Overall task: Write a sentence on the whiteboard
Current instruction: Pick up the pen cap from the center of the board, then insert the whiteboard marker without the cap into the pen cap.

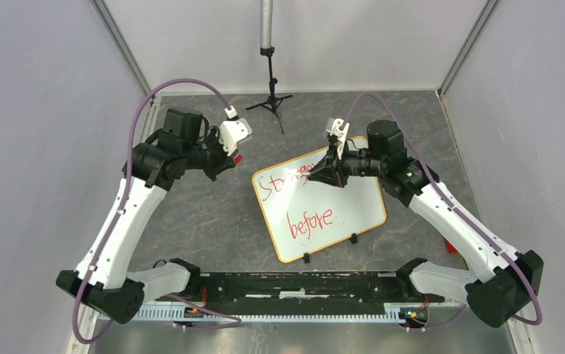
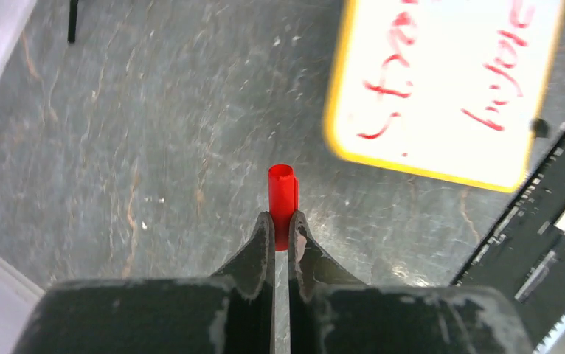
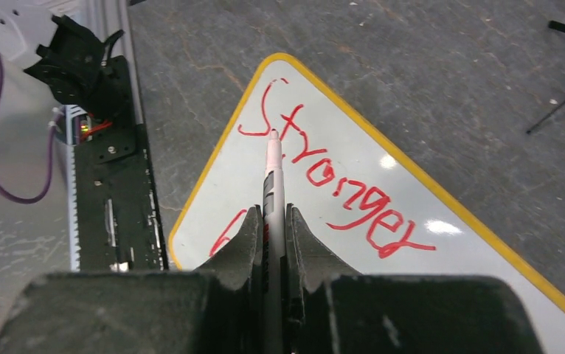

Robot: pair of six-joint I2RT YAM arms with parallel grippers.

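The whiteboard (image 1: 353, 210) lies flat mid-table, orange-framed, with two black clip feet at its near edge. The red sentence (image 1: 309, 218) reads "Stronger" in the upper row and "before" below; the upper row also shows in the right wrist view (image 3: 324, 173). My right gripper (image 1: 322, 175) is shut on a white marker (image 3: 273, 184), held above the board's upper row with its tip near the "St". My left gripper (image 1: 234, 157) is shut on the red marker cap (image 2: 282, 195), held above the table left of the board (image 2: 442, 88).
A black tripod stand (image 1: 269, 99) with a grey pole stands at the back centre. A black rail (image 1: 302, 284) runs along the near edge between the arm bases. White walls enclose the dark stone-patterned table.
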